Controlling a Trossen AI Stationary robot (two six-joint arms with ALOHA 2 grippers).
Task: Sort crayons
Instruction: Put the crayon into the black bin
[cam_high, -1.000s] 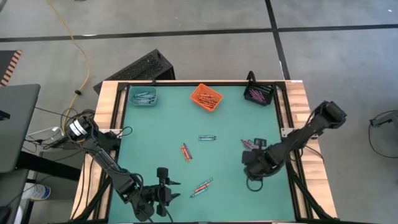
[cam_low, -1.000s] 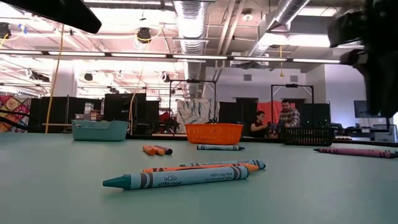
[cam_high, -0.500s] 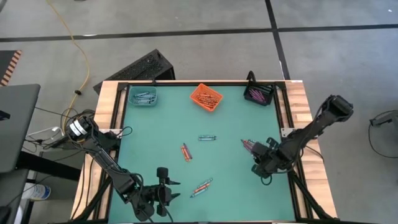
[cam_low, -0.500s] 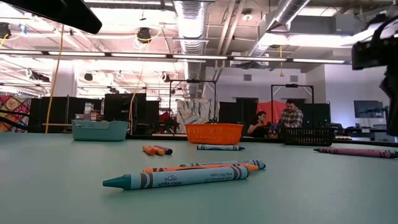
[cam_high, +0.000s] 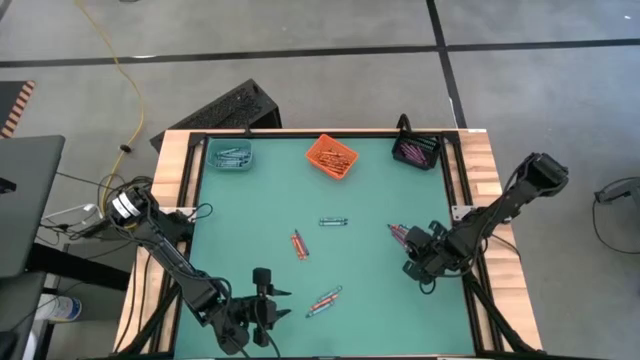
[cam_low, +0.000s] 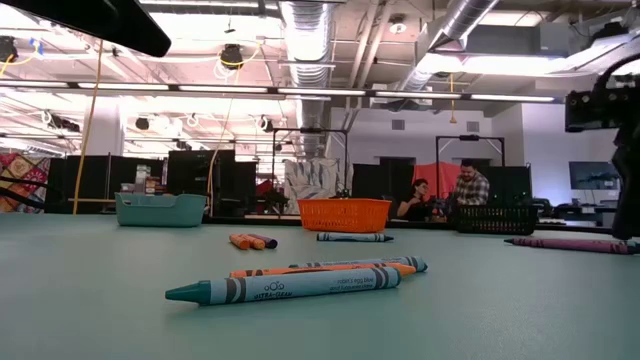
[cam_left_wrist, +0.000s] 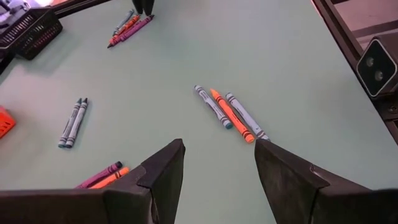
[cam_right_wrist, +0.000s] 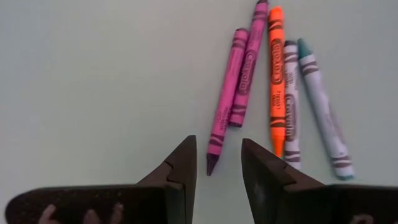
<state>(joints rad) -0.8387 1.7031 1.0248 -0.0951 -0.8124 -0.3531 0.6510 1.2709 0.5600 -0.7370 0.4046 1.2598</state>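
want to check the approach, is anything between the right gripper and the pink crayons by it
Nothing visible. The right gripper is open and hovers just short of the two pink crayons; only bare table lies between. An orange crayon and two blue-grey ones lie close beside them, not in the way.

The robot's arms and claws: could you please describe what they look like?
Both arms are dark, jointed and slim. The left arm carries a white-banded joint near its base with loose cables beside it. The left claw and right claw each have two flat, tapered dark fingers with angular tips.
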